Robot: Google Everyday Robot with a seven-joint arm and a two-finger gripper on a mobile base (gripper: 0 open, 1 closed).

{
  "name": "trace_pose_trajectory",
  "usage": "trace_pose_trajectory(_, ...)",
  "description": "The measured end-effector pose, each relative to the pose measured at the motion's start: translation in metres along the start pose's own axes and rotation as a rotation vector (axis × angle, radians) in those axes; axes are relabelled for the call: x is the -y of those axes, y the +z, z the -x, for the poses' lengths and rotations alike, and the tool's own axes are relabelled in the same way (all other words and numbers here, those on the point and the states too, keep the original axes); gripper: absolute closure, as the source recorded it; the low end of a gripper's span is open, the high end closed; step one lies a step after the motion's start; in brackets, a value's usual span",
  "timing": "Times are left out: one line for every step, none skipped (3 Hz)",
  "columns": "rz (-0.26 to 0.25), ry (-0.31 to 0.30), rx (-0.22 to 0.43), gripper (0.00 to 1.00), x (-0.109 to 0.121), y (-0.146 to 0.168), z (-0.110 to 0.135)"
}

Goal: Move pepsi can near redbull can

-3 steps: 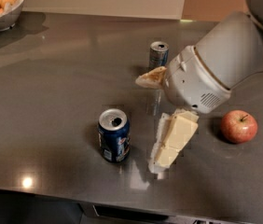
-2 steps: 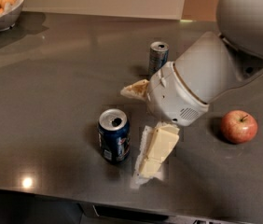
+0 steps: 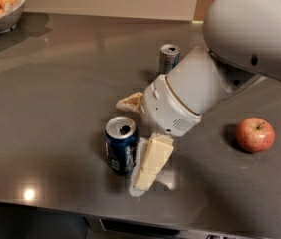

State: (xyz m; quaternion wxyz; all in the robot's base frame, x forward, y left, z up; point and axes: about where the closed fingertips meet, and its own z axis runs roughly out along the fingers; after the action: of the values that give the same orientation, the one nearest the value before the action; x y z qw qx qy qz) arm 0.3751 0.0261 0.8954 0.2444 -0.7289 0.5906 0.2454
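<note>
The pepsi can [image 3: 120,146], short and dark blue with an open silver top, stands upright near the table's front edge. The redbull can [image 3: 169,57], slim and silver-blue, stands behind it toward the back, its lower part hidden by my arm. My gripper [image 3: 130,142] is open and low over the table, just right of the pepsi can. One pale finger [image 3: 129,101] lies behind the can and the other finger [image 3: 152,162] lies in front and to its right, so the can stands at the mouth of the jaws.
A red apple [image 3: 255,134] lies at the right of the grey table [image 3: 56,93]. A white bowl [image 3: 3,20] of yellow fruit stands at the back left corner. My arm's bulky white body [image 3: 250,34] covers the back right.
My gripper has moved left toward the pepsi can, and its open fingers now flank the can. Neither can nor the apple has moved.
</note>
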Motion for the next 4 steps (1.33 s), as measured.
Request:
trace_pose_trajectory(-0.009,0.01,0.003,0.01,0.009,0.003,-0.003)
trace_pose_trajectory(-0.026,0.026,0.007,0.19,0.019,0.001,-0.009)
trace_pose_trajectory(-0.033,0.041,0.018,0.42,0.025,-0.004,-0.011)
trace_pose_trajectory(-0.032,0.059,0.036,0.66,0.027,-0.011,-0.011)
